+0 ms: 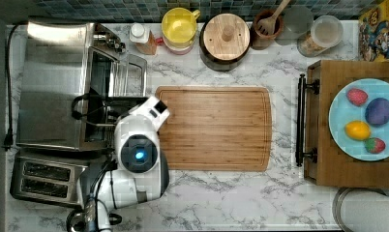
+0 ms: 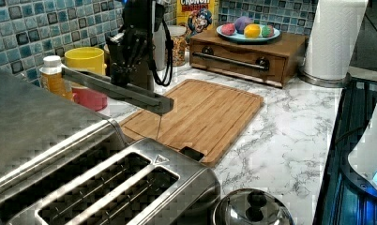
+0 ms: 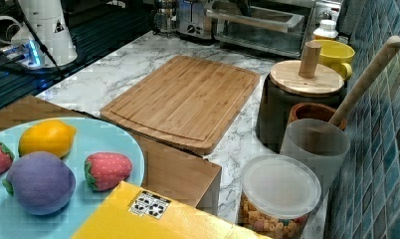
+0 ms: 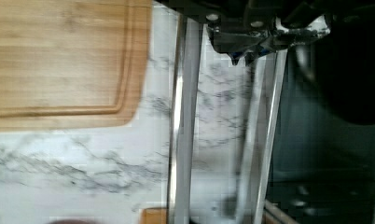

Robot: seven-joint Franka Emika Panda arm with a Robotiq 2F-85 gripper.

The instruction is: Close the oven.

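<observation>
We see the white-veined marble tabletop point(image 1: 279, 203) carrying everything. At the top view's left edge stands the oven point(image 1: 52, 82), a boxy brushed-steel body whose glass-paned door point(image 1: 127, 75) hangs partly open toward the cutting board. The left view adds what the top view hides: the door's steel bar handle point(image 2: 116, 89) juts out level above the board, with the dark gripper point(image 2: 125, 61) set down onto it from above. The wrist view gives the handle point(image 4: 183, 121) as a bright smooth bar beside the glass pane, with marble beneath. The jaws are pinched nearly shut. The rectangular bamboo cutting board point(image 1: 214, 128) lies flat just beside the door, grooved round its rim. In the top view a two-slot steel toaster point(image 1: 45, 181) sits below the oven, partly under the white arm point(image 1: 137, 154).
</observation>
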